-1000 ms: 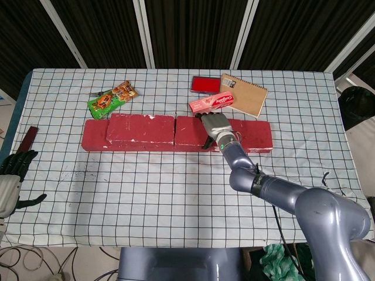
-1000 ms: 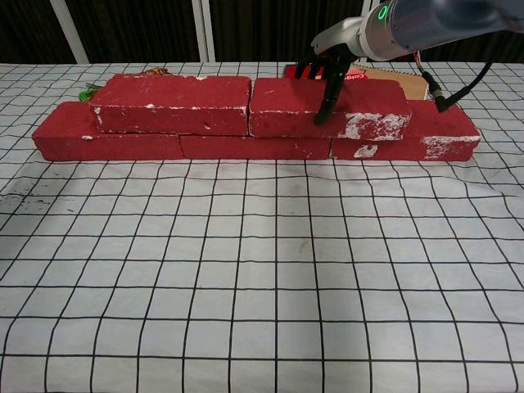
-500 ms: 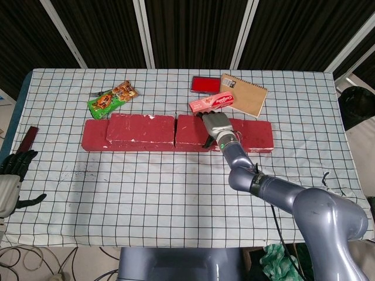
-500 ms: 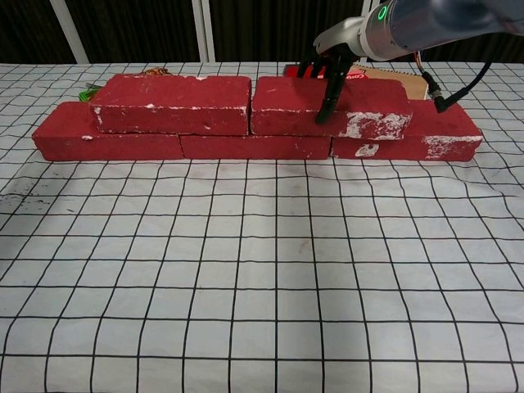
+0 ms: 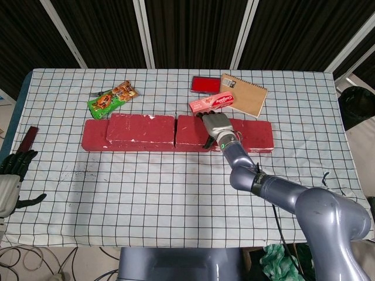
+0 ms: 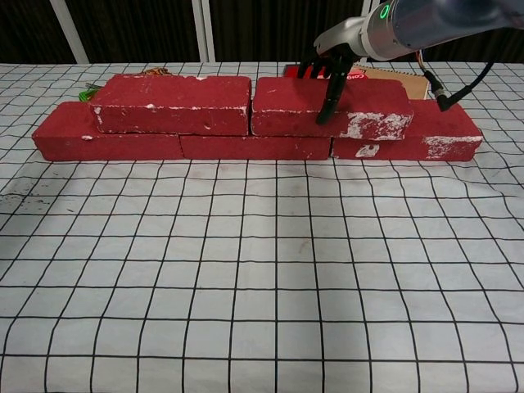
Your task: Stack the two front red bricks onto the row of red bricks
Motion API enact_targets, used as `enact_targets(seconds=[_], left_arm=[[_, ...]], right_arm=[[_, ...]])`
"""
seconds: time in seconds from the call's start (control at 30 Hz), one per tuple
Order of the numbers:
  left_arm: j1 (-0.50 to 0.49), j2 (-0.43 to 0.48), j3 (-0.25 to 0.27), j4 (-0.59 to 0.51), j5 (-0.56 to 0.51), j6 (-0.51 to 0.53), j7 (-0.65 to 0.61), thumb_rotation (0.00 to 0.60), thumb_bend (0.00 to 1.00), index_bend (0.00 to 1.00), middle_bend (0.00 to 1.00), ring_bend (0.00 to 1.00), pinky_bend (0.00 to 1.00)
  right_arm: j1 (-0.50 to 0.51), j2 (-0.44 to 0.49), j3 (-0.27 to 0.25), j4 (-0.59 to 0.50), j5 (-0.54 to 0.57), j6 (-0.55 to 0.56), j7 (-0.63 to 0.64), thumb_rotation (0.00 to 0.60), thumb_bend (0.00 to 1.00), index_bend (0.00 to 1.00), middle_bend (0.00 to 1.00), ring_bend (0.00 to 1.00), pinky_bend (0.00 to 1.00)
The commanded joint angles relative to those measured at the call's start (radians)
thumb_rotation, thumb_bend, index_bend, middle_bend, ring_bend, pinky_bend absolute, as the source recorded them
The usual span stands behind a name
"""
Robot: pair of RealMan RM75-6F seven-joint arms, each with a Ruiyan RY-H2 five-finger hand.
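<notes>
- Right hand (image 6: pixel 327 70) gripping second stacked brick (image 6: pixel 327 105), thumb down front face, likely squaring it on bottom row (image 6: pixel 106 143)
- Left hand (image 5: pixel 10 175) idle off-desk, fingers apart, holding nothing

- The table (image 5: pixel 176 193), covered in a white cloth with a black grid, carries everything.
- A row of red bricks (image 5: pixel 94 143) lies directly on it.
- Behind the row: a green snack packet (image 5: pixel 111 99), a pink box (image 5: pixel 211 103), a flat red case (image 5: pixel 205 84) and a brown spiral notebook (image 5: pixel 246 95).
</notes>
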Motion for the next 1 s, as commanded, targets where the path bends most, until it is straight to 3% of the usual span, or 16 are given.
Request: enact_targets(seconds=[0.03, 1.0], left_arm=[[0.0, -0.001, 0.0, 0.0, 0.0, 0.0, 0.001, 0.6, 0.0, 0.05, 0.05, 0.0, 0.0], [0.0, 0.001, 0.0, 0.0, 0.001, 0.0, -0.003, 0.6, 0.0, 0.05, 0.05, 0.0, 0.0]], right_arm=[[-0.002, 0.003, 0.003, -0.003, -0.008, -0.001, 0.006, 0.6, 0.23, 0.14, 0.1, 0.07, 0.15], [-0.016, 0.003, 0.032, -0.01, -0.066, -0.004, 0.064, 0.6, 0.2, 0.13, 0.09, 0.04, 0.14]])
